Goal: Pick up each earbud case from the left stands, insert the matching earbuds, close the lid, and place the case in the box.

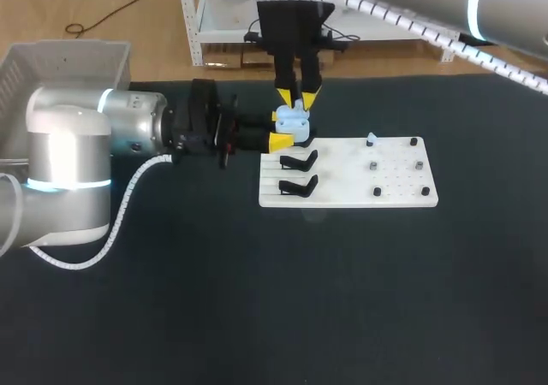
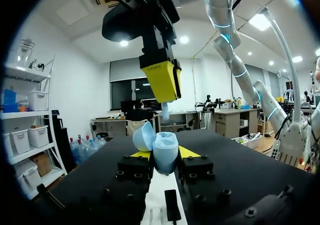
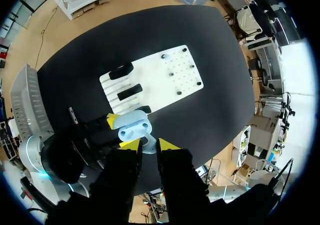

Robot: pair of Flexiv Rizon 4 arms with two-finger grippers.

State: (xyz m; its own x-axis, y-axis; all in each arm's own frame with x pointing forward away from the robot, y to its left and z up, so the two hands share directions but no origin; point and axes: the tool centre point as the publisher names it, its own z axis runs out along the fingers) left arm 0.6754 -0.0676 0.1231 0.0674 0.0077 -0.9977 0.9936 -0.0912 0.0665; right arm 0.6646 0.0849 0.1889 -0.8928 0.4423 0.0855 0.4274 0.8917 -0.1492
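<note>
A grey box (image 1: 51, 56) is sitting at the far left edge of the black bench (image 1: 257, 299). Beside it, the left arm (image 1: 77, 158) is lying low across the bench, pointing at the white board (image 1: 342, 192). The left end effector (image 2: 164, 157) is clamping the pale blue earbud case (image 1: 292, 121) from both sides, holding it just over the board's far left corner. The case's lid (image 2: 143, 136) is standing open and tilting back. Directly above the case, the right end effector (image 3: 148, 145) is hanging fingers-down, pinching what looks like a small pale earbud (image 2: 165, 111) between its yellow tips, just clear of the open case. On the board's left part, three black stands (image 1: 298, 158) (image 1: 298, 184) are sitting one behind the other. Further right, small dark pegs (image 1: 377, 192) are dotting the board, and a small pale blue piece (image 1: 371, 138) is resting near its far edge.
</note>
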